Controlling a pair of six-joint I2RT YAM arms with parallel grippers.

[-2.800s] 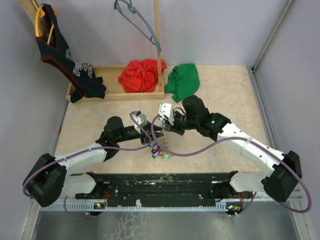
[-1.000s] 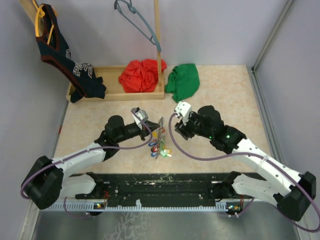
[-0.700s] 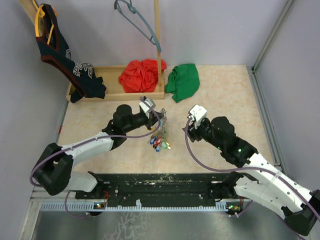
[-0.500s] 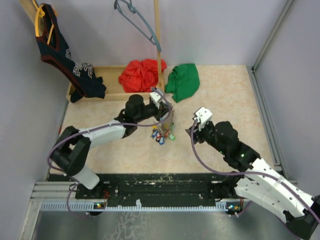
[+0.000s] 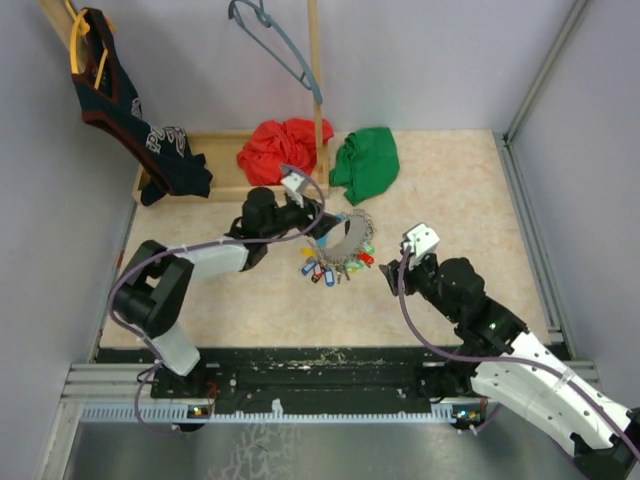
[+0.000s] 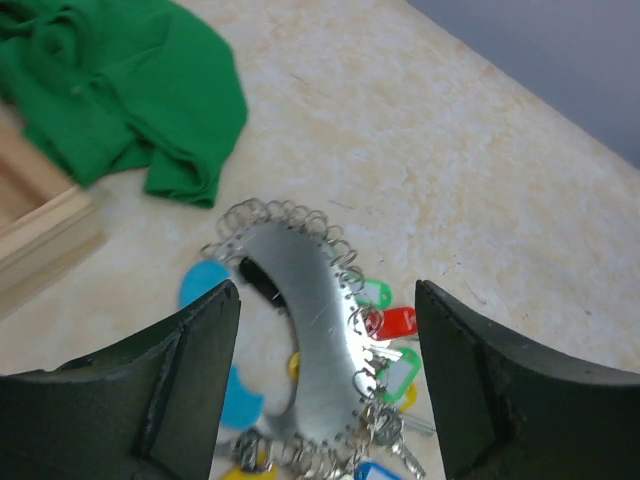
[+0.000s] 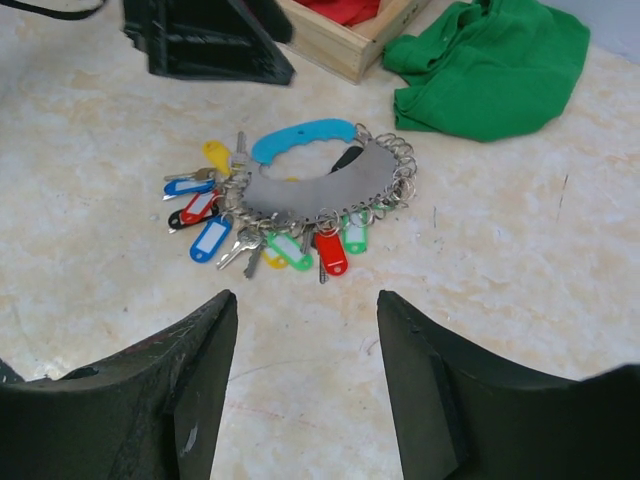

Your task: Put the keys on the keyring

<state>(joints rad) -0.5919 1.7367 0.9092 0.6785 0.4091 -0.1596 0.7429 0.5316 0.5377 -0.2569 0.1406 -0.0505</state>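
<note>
The keyring hung from my left gripper half a second ago. Now it lies flat on the table, and my right gripper has drawn back toward its base. The fingers of both are spread and hold nothing. I judge the release is made and the task is almost finished, because the keyring lies on the table and both grippers are open and empty.

The right wrist view shows what the top view hides. There the light blue part of the keyring is clear, and each tag of the keys in red, green, blue and yellow. The left wrist view shows the grey crescent with keys and coloured tags, close and a little blurred, just below my open left fingers, near the green cloth.
</note>
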